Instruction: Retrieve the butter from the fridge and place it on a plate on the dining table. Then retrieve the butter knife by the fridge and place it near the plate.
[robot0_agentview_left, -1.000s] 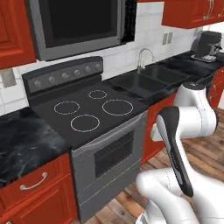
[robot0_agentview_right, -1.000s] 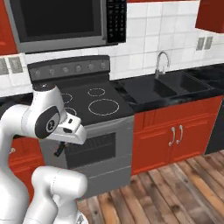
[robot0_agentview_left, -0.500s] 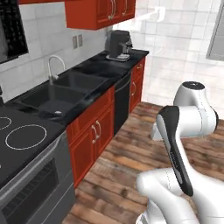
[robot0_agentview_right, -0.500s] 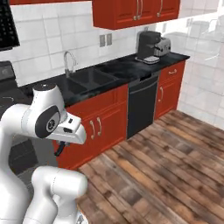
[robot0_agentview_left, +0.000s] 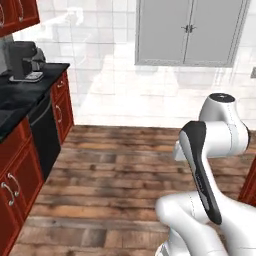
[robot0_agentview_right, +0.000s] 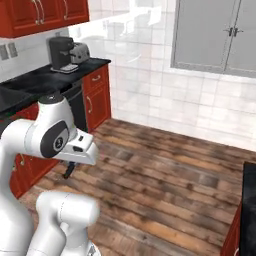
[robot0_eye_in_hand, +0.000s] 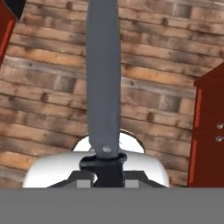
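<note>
The butter knife (robot0_eye_in_hand: 103, 83) is in the gripper (robot0_eye_in_hand: 104, 173) right now. In the hand view the knife's dark handle sits between the two finger tips at the bottom middle, and its long grey blade runs straight up toward twelve o'clock, almost to the top edge. So the long way of the knife goes across the way the hand points, which is down at the floor. The fingers are squeezed in very narrow, pinching the handle, with no gap to see on either side of it. Under the blade there is brown wood floor (robot0_eye_in_hand: 52, 74), so the knife is up in the air and not lying on anything. A red cabinet (robot0_eye_in_hand: 209, 131) stands at three o'clock in the hand view. In the right base view the hand is tucked in close to the robot, low at about eight o'clock, and a dark counter (robot0_agentview_right: 45, 82) with a coffee machine (robot0_agentview_right: 67, 52) sits up at ten o'clock. The plate and the dining table cannot be made out here, so I cannot tell which way the knife has to go. My guess is that the robot has to drive until the table comes up in front, and then lay the knife down flat beside the plate.
</note>
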